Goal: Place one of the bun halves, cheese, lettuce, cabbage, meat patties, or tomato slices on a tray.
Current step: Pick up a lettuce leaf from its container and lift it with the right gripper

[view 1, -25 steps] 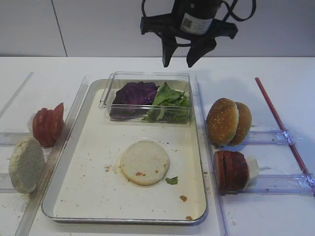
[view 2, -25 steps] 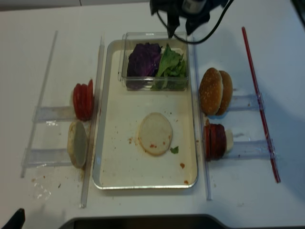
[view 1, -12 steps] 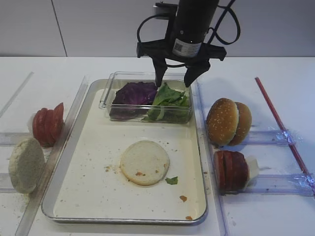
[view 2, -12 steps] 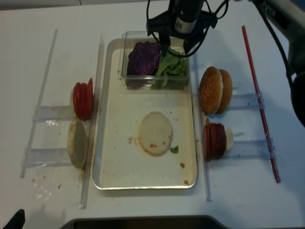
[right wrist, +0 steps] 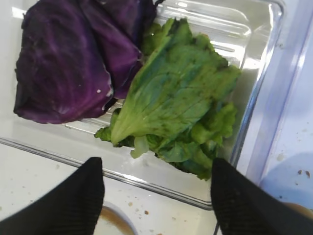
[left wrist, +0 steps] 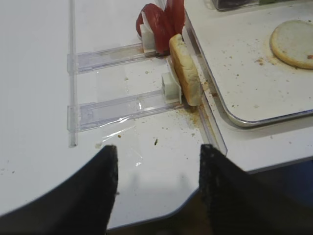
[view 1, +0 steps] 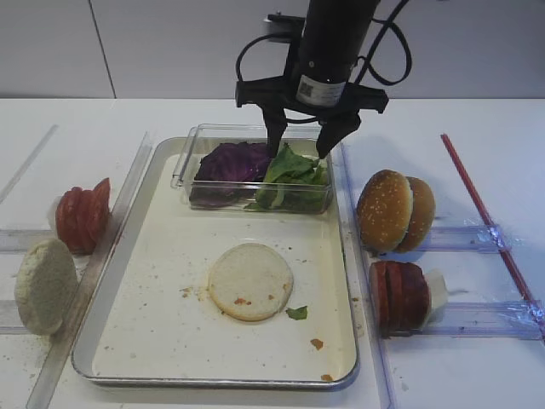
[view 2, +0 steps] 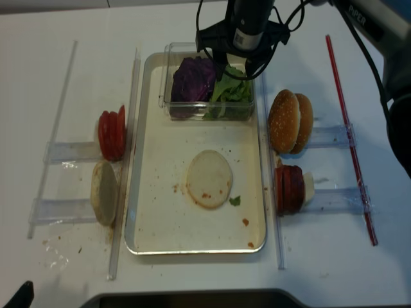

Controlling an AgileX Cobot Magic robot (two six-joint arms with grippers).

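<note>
A: Since the right gripper point(view 1: 298, 146) hangs spread wide right over the lettuce point(view 1: 292, 175), this is the lettuce pick — agreed?

B: Yes. Jaws apart, nothing held, a finger either side of the green bunch in the wrist view. Lettuce point(right wrist: 176, 115) sits in the right half of the clear plastic box point(view 1: 192, 166), touching the purple cabbage point(view 1: 232, 162).

A: How to do it well?

B: Go straight down and keep the left finger between green and purple, or it drags cabbage along. Right finger looks near the box wall — mind that. Pinch low on the ribs, not the frilly tips; leaves are loose and could shed.

A: Drop target?

B: Pale bun half point(view 1: 250, 281) lying flat mid-tray point(view 1: 153, 315). Lift clear of the box rim first, since the box itself rests on the tray's far end.

A: Left gripper point(left wrist: 156, 188)?

B: Parked off the table edge, fingers apart, empty, well away from the tomato slices point(left wrist: 159, 22).
</note>
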